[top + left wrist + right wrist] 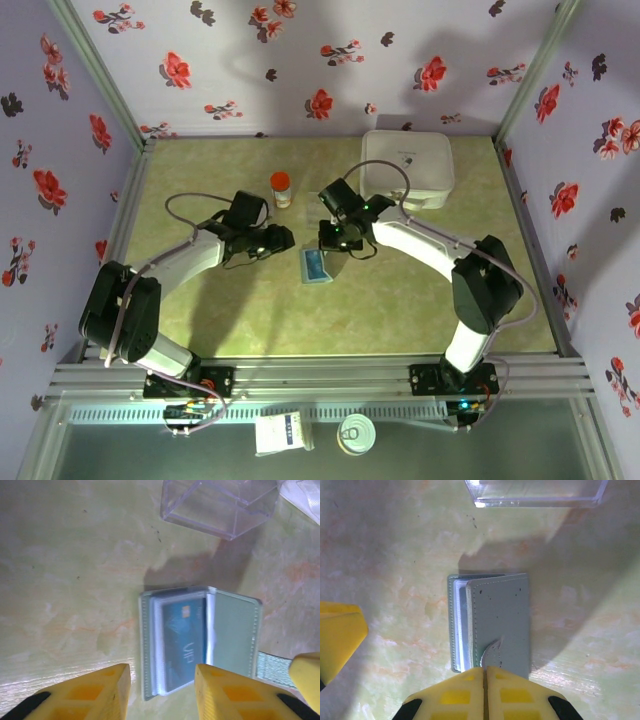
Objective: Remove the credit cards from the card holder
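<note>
- The card holder [316, 265] lies near the middle of the table [400, 310], between the two hands. It is half open.
- Seen from the left wrist, one panel lies flat on the table. The other panel [235, 630] is lifted to the side, its pale inner face showing.
- A blue card [182, 640] sits in the pocket of the flat panel, with a small chip patch near its far end. Thin white edges show around it — I cannot tell whether these are further cards or the pocket lining.
- The right hand [484, 690] has its yellow fingers pressed together at the near edge of the lifted grey cover [497, 620]. It appears to be pinching that cover, which overhangs the panel beneath.
- The left hand [162, 692] hangs over the near end of the holder with its fingers apart. The corner of the holder and the end of the card show in the gap, and nothing is gripped.
- From above, the left hand [283, 240] is just beside the holder on its left, and the right hand [335, 243] is just behind it.
- A clear plastic box [220, 505] lies on the table just beyond the holder.
- An orange-capped bottle [281, 189] stands upright behind the left hand — apart from the holder.
- A white case [407, 168] rests at the back right of the table.
</note>
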